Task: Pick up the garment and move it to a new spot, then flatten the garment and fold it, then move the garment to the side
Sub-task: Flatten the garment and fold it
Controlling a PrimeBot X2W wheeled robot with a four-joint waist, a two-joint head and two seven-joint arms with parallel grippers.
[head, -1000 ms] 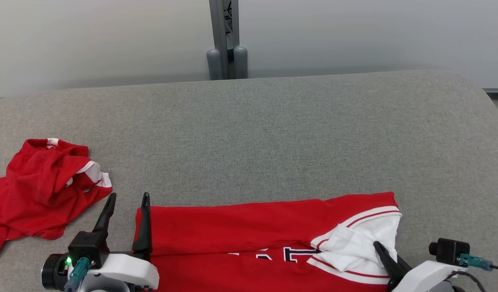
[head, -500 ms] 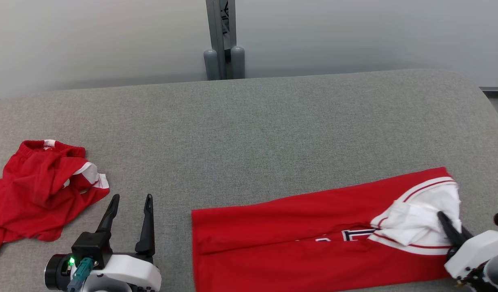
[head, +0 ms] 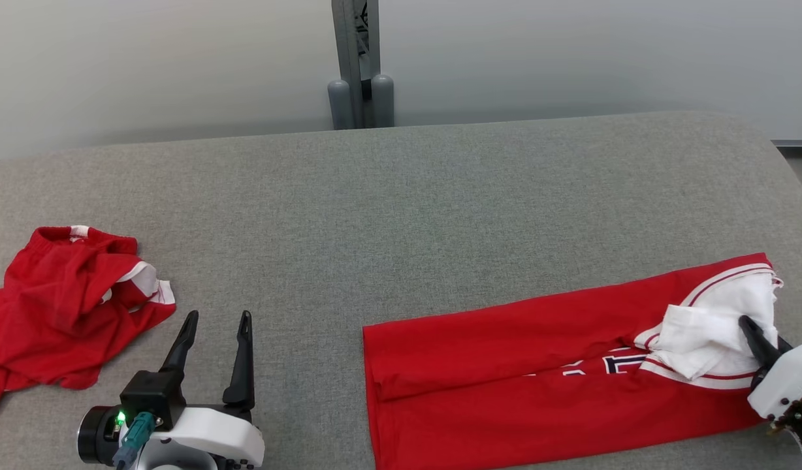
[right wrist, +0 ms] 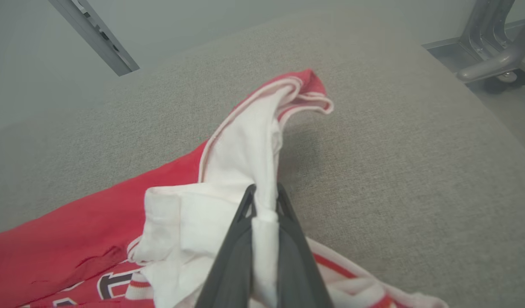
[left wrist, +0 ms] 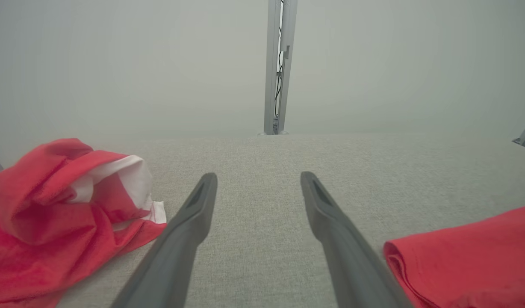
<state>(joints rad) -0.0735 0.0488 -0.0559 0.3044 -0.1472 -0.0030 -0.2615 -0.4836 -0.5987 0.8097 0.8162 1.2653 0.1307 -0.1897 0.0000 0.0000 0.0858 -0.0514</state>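
The folded red-and-white fabric jersey (head: 505,378) lies lower right in the head view on the grey upholstered surface (head: 407,215). The right gripper (right wrist: 264,194) clamps its white sleeve (right wrist: 245,141); the left gripper (head: 218,318), lower left, stands open, empty. Slide low and evenly to preserve the fold.

I am seeing the folded red-and-white cloth jersey (head: 505,365) lying on the right of the grey fabric-covered table (head: 401,215), the crumpled red cloth garment (head: 61,307) sitting well apart on its left.
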